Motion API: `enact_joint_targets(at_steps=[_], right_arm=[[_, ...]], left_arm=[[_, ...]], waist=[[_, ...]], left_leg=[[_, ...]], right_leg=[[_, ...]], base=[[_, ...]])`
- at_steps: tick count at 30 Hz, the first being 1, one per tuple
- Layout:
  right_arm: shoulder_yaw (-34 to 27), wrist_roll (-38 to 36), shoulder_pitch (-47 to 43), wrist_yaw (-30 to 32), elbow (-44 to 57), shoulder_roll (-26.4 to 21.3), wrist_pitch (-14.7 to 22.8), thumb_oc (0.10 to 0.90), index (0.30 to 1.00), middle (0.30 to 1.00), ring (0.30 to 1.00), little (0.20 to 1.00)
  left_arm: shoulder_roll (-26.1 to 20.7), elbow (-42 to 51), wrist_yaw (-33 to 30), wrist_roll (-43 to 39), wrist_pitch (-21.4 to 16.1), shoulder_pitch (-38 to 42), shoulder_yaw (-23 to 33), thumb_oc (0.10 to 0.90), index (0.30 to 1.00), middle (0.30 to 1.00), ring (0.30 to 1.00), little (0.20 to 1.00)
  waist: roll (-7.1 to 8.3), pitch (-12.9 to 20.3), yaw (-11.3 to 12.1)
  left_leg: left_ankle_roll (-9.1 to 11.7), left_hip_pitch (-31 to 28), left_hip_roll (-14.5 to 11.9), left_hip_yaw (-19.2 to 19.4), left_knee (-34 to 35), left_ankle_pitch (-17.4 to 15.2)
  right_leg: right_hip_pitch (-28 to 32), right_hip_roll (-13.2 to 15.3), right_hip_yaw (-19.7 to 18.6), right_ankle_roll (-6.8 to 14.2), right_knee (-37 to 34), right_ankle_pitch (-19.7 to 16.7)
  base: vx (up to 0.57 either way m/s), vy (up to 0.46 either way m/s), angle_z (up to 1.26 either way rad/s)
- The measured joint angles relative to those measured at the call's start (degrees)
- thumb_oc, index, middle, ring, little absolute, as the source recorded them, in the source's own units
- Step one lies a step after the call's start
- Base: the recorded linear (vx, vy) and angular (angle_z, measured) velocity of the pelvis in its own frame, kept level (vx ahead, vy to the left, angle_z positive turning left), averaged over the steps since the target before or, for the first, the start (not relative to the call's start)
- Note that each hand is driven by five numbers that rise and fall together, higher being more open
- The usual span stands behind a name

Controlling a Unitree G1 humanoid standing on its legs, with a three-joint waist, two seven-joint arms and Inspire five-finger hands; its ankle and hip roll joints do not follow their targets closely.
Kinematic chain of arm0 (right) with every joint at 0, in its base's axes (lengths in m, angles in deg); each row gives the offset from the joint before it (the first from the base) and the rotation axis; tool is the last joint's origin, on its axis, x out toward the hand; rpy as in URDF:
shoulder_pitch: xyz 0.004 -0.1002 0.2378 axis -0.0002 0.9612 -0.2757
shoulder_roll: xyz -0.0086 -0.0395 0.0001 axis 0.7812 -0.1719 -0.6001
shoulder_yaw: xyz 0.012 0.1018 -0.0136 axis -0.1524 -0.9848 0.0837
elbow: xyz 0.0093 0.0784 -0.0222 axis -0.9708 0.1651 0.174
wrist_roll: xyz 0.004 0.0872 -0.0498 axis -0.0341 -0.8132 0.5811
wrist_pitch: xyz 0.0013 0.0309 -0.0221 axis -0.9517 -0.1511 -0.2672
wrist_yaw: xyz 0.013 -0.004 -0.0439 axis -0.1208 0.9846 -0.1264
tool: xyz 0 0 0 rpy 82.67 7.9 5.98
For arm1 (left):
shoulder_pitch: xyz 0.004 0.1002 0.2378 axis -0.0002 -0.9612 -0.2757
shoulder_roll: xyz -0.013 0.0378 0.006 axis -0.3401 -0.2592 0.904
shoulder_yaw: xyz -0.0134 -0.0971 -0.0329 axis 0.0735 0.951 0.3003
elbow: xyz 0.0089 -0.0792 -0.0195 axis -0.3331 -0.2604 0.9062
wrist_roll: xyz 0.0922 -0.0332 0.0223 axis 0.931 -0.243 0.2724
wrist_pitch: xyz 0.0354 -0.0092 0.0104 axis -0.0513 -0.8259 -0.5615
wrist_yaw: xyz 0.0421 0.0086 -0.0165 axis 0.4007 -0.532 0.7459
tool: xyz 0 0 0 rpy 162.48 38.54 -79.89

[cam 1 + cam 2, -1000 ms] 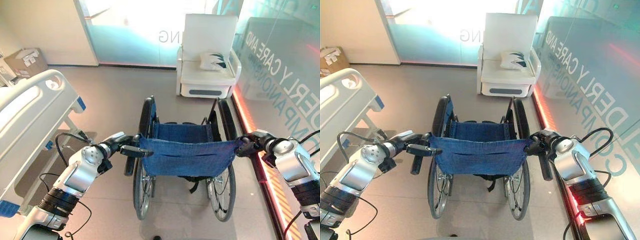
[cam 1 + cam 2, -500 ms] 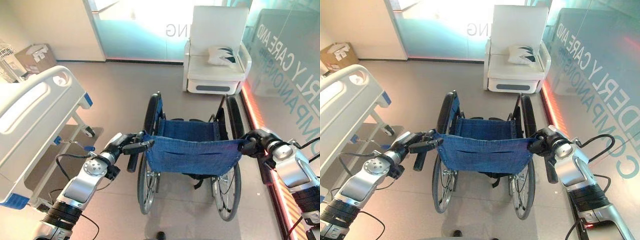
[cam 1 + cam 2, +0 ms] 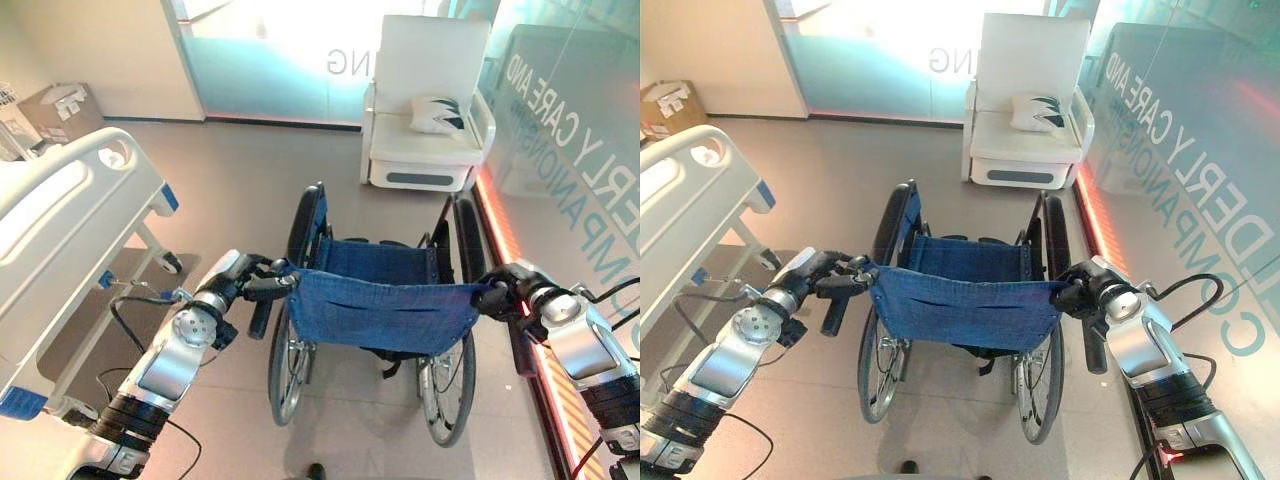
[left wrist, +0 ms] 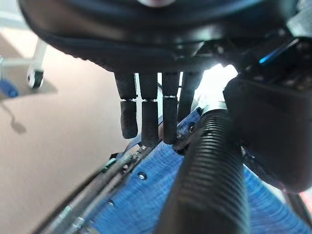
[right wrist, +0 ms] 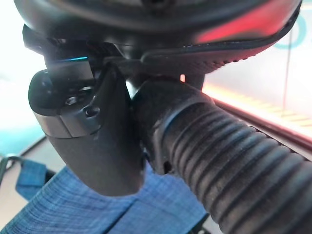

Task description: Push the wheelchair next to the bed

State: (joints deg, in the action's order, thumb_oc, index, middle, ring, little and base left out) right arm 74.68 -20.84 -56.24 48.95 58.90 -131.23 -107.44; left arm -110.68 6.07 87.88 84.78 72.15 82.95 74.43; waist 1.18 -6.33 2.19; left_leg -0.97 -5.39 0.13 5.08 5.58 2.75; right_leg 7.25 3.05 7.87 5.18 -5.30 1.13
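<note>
The wheelchair (image 3: 385, 315) with a blue cloth back stands in the middle of the floor, facing away from me. The white bed (image 3: 60, 215) with blue corner guards is to its left, with a gap of floor between them. My left hand (image 3: 235, 283) is on the left push handle (image 4: 209, 175); the ribbed grip lies between the thumb and the nearly straight fingers (image 4: 151, 117). My right hand (image 3: 505, 293) is wrapped round the right push handle (image 5: 229, 161), thumb curled over it.
A white armchair (image 3: 425, 150) with a pillow (image 3: 437, 113) stands ahead against the glass front. A glass wall (image 3: 575, 130) with a lit red floor strip runs close along the wheelchair's right. A cardboard box (image 3: 62, 105) sits far left. Open floor lies ahead between bed and armchair.
The view has shifted as I moved. My left arm has stretched further forward and the wheelchair's left side has gone ahead a little. Both hands stay on the handles.
</note>
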Motion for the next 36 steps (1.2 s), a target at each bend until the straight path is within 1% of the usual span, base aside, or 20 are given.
enact_joint_targets(at_steps=[5, 8, 11, 12, 14, 16, 17, 19, 22, 30, 36], right_arm=[[0.72, 0.07, -1.41, 0.0, -1.02, 0.0, -0.01, 0.4, 0.3, 0.3, 0.3, 0.3], [1.84, 0.05, -2.91, 0.31, -1.7, -0.01, 0.0, 0.4, 0.3, 0.3, 0.3, 0.3], [3.36, -0.78, -4.78, 2.29, -2.59, 0.26, 0.05, 0.4, 0.3, 0.3, 0.3, 0.3], [3.56, -2.13, -5.16, 3.41, -3.18, 0.36, 0.21, 0.4, 0.3, 0.3, 0.3, 0.3], [5.1, -3.87, -6.8, 6.07, -5.12, 0.99, 0.38, 0.4, 0.3, 0.3, 0.3, 0.3], [5.5, -6.96, -7.83, 10.26, -7.04, 1.97, 0.78, 0.4, 0.3, 0.3, 0.3, 0.3], [5.51, -7.37, -7.85, 11.03, -7.34, 2.07, 0.9, 0.4, 0.3, 0.3, 0.3, 0.3], [5.49, -9.39, -7.95, 15.01, -8.15, 3.31, 1.41, 0.4, 0.3, 0.3, 0.3, 0.3], [5.59, -11.19, -8.68, 17.44, -9.29, 3.9, 1.47, 0.4, 0.3, 0.3, 0.3, 0.3], [8.34, -11.51, -11.66, 19.16, -14.26, 4.94, 1.79, 0.4, 0.3, 0.3, 0.3, 0.3], [10.91, -11.02, -14.19, 19.13, -19.07, 6.11, 2.58, 0.4, 0.3, 0.3, 0.3, 0.3]], left_arm=[[-1.06, -1.19, 4.93, 6.13, 2.02, 4.6, -3.17, 0.4, 0.3, 0.3, 0.3, 0.3], [-1.2, -2.94, 7.98, 9.42, 2.68, 7.52, -4.8, 0.4, 0.3, 0.3, 0.3, 0.3], [-1.06, -4.68, 9.7, 9.91, 3.41, 9.2, -4.98, 0.4, 0.3, 0.3, 0.3, 0.3], [-1.07, -5.06, 9.79, 9.93, 3.84, 9.81, -5.42, 0.4, 0.3, 0.3, 0.3, 0.3], [0.15, -7.13, 9.73, 9.74, 4.74, 11.03, -5.45, 0.4, 0.3, 0.3, 0.3, 0.3], [1.79, -10.19, 8.78, 8.5, 5.07, 12.52, -5.27, 0.4, 0.3, 0.3, 0.3, 0.3], [2.25, -10.8, 8.4, 8.36, 5.1, 12.72, -5.13, 0.4, 0.3, 0.3, 0.3, 0.3], [3.49, -11.61, 6.32, 6.35, 6.01, 12.82, -5.0, 0.4, 0.3, 0.3, 0.3, 0.3], [5.46, -14.24, 3.79, 3.59, 6.01, 13.12, -4.12, 0.4, 0.3, 0.3, 0.3, 0.3], [9.72, -22.72, -0.93, -2.78, 5.9, 15.1, -3.47, 0.4, 0.3, 0.3, 0.3, 0.3], [11.46, -27.79, -2.44, -5.11, 5.8, 16.66, -3.48, 0.4, 0.3, 0.3, 0.3, 0.3]], waist=[[-0.22, 0.14, -0.05], [-0.66, 0.17, -0.44], [-0.99, 0.22, -0.88], [-1.02, 0.23, -0.98], [-1.17, 0.3, -1.09], [-1.35, 0.36, -1.12], [-1.39, 0.39, -1.1], [-1.52, 0.45, -1.11], [-1.83, 0.68, -1.03], [-2.97, 1.68, -0.89], [-3.24, 2.94, -0.92]], left_leg=[[0.0, -0.03, 0.0, 0.12, -0.01, 0.01], [0.0, -0.09, 0.0, 0.15, -0.27, 0.02], [-0.01, -0.17, -0.01, 0.21, -0.35, 0.02], [-0.05, -0.2, -0.01, 0.24, -0.35, 0.05], [-0.11, -0.54, -0.04, 0.29, -0.36, 0.06], [-0.02, -0.69, -0.08, 0.37, -0.35, 0.0], [-0.02, -0.7, -0.08, 0.4, -0.35, 0.0], [-0.02, -0.74, -0.07, 0.44, -0.35, 0.0], [-0.03, -0.9, -0.03, 0.45, -0.35, 0.0], [-0.04, -1.7, -0.1, 0.43, 0.01, -0.02], [-0.06, -1.83, -0.11, 0.42, 0.01, -0.01]], right_leg=[[0.0, -0.01, -0.05, 0.05, 0.01, -0.04], [0.04, -0.02, -0.11, 0.06, 0.04, -0.05], [0.08, -0.05, -0.3, 0.04, 0.18, -0.07], [0.11, -0.06, -0.36, -0.1, 0.19, -0.18], [0.34, -0.1, -0.58, -0.17, 0.18, -0.24], [0.4, -0.12, -0.79, 0.08, 0.18, -0.12], [0.41, -0.12, -0.8, 0.09, 0.18, -0.13], [0.44, -0.11, -0.82, 0.11, 0.19, -0.13], [0.59, -0.06, -0.83, 0.11, 0.26, -0.13], [1.33, -0.07, -0.82, 0.11, 0.16, -0.11], [1.36, -0.02, -0.81, 0.11, 0.27, -0.13]], base=[[0.0, 0.0, 0.0], [0.0, 0.0, 0.0], [0.0, 0.0, 0.0], [0.0, 0.0, 0.0], [0.03, 0.016, -0.05], [0.03, 0.019, -0.05], [0.03, 0.017, -0.02], [0.03, 0.018, -0.01], [0.03, 0.013, 0.0], [0.05, 0.024, 0.0], [0.07, 0.038, -0.01]])
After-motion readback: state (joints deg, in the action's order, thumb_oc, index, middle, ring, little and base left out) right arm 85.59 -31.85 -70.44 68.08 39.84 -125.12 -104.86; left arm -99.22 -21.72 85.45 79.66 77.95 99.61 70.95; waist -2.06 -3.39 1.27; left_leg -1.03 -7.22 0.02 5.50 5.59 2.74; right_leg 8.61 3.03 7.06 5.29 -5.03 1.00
